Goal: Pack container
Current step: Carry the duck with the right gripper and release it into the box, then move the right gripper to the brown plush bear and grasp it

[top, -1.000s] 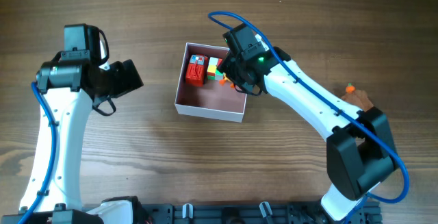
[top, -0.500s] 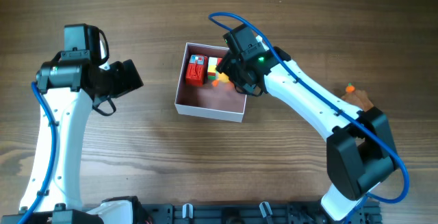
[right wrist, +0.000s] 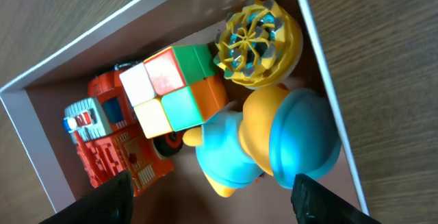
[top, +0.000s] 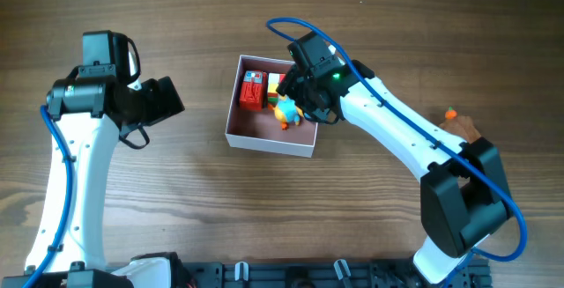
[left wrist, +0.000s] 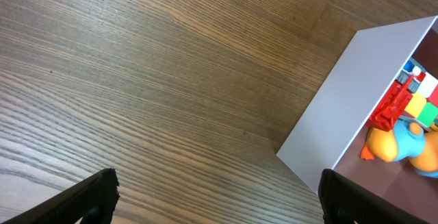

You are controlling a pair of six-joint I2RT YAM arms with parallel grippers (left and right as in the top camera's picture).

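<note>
The container (top: 264,140) is a square white-walled box with a dusty-pink inside, at the table's middle. It holds a red toy truck (top: 253,91), a colour cube (top: 274,85), a yellow ridged toy (right wrist: 259,42) and a blue-and-orange duck (top: 285,110). My right gripper (right wrist: 209,200) is open just above the duck (right wrist: 274,145), at the container's right wall (right wrist: 328,94). My left gripper (left wrist: 217,200) is open and empty over bare wood, left of the container (left wrist: 356,94).
A small orange object (top: 450,113) and a brown one (top: 465,128) lie on the table at the far right, beside the right arm's elbow.
The duck has come out of the right gripper's jaws and now lies inside the container, beside the cube. The left arm has not moved.
</note>
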